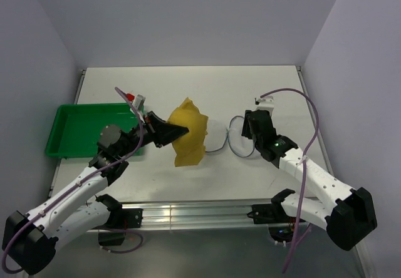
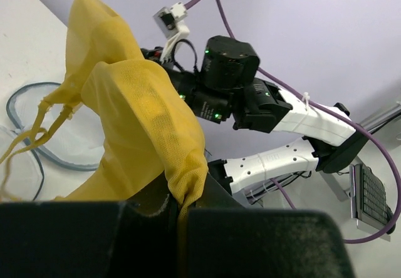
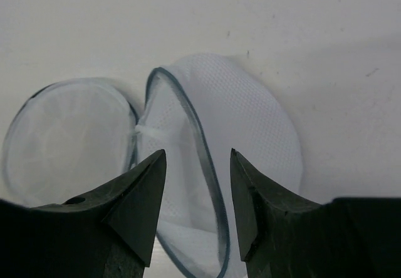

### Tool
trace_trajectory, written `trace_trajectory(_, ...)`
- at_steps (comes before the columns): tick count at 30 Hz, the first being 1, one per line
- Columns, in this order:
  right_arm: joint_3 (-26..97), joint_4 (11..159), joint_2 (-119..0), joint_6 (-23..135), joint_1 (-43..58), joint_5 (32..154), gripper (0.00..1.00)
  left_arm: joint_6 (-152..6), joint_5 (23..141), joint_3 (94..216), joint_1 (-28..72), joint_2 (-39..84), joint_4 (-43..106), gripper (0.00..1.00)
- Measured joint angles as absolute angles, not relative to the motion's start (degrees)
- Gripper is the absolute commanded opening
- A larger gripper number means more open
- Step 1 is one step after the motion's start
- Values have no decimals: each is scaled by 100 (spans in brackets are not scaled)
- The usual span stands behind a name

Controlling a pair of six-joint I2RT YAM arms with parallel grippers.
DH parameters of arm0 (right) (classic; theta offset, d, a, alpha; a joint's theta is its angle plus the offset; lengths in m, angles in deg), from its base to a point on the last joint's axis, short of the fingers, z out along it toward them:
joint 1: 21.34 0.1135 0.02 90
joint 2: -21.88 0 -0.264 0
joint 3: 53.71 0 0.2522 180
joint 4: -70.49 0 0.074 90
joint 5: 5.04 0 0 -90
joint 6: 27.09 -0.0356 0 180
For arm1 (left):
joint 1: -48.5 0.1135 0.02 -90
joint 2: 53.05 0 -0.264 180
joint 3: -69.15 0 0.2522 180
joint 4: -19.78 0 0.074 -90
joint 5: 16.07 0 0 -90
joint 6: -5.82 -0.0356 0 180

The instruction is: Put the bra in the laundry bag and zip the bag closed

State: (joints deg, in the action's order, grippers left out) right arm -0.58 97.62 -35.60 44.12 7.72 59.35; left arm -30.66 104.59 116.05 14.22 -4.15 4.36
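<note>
My left gripper (image 1: 174, 131) is shut on a fold of the mustard-yellow bra (image 1: 188, 132) and holds it hanging above the table, its thin straps dangling; the pinched fabric shows in the left wrist view (image 2: 141, 112). The laundry bag (image 1: 218, 138) lies open on the table just right of the bra, two round white mesh halves with dark blue zipper trim. In the right wrist view the bag (image 3: 247, 118) lies right under my right gripper (image 3: 197, 165), which is open and empty, its jaws either side of the upright half's zipper edge.
A green plastic tray (image 1: 69, 143) sits at the table's left edge, behind my left arm. The right arm (image 2: 232, 71) shows beyond the bra in the left wrist view. Walls close the table at the back and sides.
</note>
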Motion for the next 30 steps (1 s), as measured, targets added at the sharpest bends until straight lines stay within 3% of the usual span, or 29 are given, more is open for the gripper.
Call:
trace_trajectory(6,-58,9814,-4027,4410,506,5866,50,-2852,10479,11752,1354,42,-183,0)
trace_trajectory(11,-58,9793,-4279,4401,374,6034,11,-2742,10507,11841,1267,291,-432,0)
trace_trajectory(13,-58,9736,-4274,4373,372,6137,8,-2732,10496,11841,1227,304,-517,0)
trace_trajectory(14,-58,9701,-4270,4369,370,6200,0,-2723,10489,11841,1219,304,-555,0)
trace_trajectory(22,-77,9397,-4163,4139,353,6921,0,-2463,10354,11841,1129,460,-1132,0)
trace_trajectory(30,-683,7644,-3476,2697,416,8762,0,-2242,9781,11540,1059,162,-1873,0)
